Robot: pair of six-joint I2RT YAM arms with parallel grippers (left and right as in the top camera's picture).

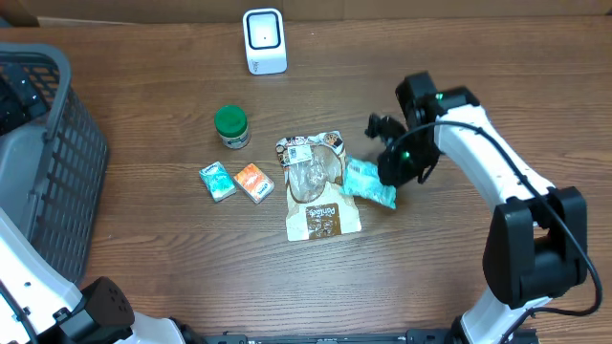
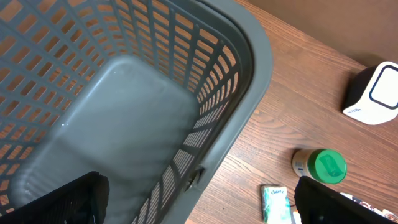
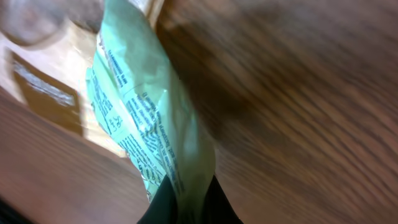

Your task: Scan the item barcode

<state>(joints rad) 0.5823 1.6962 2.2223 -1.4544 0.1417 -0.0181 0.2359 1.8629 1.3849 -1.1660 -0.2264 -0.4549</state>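
The right tool is clenched on one end of the mint-green pouch, the task item, which sits right of the counter's centre. In the right wrist view the pouch is pinched between the dark fingertips and extends away from them. Its far end reaches over the right edge of a brown-and-clear bag; whether it rests on the counter cannot be told. The white scanner stands near the far edge, well apart from the pouch. Between them lie the bag's upper end and bare wood. Toward the left edge from the bag lie an orange packet and a teal packet, just beside each other, with a green-lidded jar behind them. A gray basket occupies the left edge. The left tool hangs over the basket with its jaws fully released, grasping nothing.
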